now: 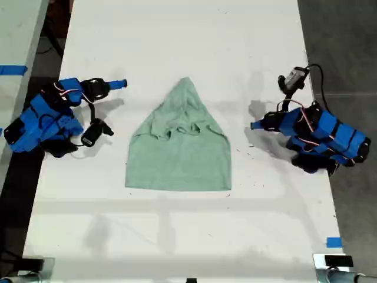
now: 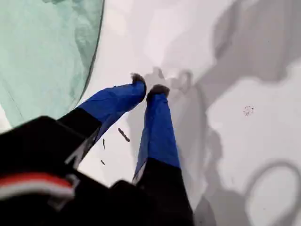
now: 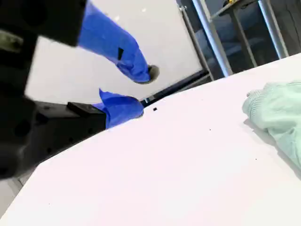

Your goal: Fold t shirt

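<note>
The t shirt (image 1: 179, 147) lies flat in the middle of the white table (image 1: 177, 35), pale mint green, narrowing to a point at its far end with rumpled folds across the middle. My first gripper (image 1: 254, 125) rests at the exterior view's right, a short gap from the shirt's edge. In the first wrist view its blue fingers (image 2: 157, 117) are shut on nothing above bare table, beside the shirt (image 2: 42, 52). My second gripper (image 1: 121, 84) sits at the exterior view's left, apart from the shirt. It stands slightly open (image 3: 143, 92), with the shirt's edge (image 3: 277, 113) off to one side.
Small dark specks (image 2: 123, 134) dot the table by my first gripper. A blue tape mark (image 1: 333, 242) sits near the exterior view's lower right table edge. Metal frame legs (image 3: 211, 37) stand beyond the far table edge. Another surface with blue tape (image 1: 13, 70) borders the exterior view's left.
</note>
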Available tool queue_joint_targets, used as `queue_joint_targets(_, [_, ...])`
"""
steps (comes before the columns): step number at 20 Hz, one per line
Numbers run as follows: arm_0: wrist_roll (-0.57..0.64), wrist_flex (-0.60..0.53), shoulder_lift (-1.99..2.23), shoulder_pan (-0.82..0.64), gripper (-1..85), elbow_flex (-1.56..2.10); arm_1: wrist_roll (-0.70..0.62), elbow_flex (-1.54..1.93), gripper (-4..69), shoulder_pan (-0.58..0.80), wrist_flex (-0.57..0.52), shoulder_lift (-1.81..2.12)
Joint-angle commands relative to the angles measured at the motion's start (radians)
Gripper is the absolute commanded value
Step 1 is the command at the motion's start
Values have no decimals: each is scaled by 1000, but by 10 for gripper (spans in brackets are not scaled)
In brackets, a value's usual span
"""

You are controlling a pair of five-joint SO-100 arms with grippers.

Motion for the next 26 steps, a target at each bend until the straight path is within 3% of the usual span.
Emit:
queue_joint_targets(1, [12, -12, 9, 12, 54, 18, 72, -15, 135, 98, 81, 15])
queue_joint_targets(15, [-9, 6, 9, -28, 43, 23, 117, -3, 83, 86, 83, 15])
queue_joint_targets(17, [-9, 6, 9, -28, 29, 23, 100, -6, 16, 78, 71, 15])
queue_joint_targets(18, [-9, 3, 9, -31, 21, 25, 74, -18, 49, 61, 63, 14])
queue_joint_targets(19, [-9, 2, 9, -32, 18, 25, 66, -29, 156, 29, 49, 5])
queue_joint_targets(20, [-9, 2, 9, -35, 14, 25, 83, -66, 209, -14, 51, -29])
queue_joint_targets(21, [-9, 0, 9, -37, 12, 25, 150, -137, 219, -101, 63, -104])
queue_joint_targets(22, [-9, 0, 9, -40, 9, 25, 233, -199, 228, -218, 37, -195])
queue_joint_targets(24, [-9, 0, 9, -34, 3, 25, 360, -281, 238, -423, -179, -508])
queue_joint_targets(26, [-9, 2, 9, -31, 3, 25, 433, -397, 257, -537, -376, -925])
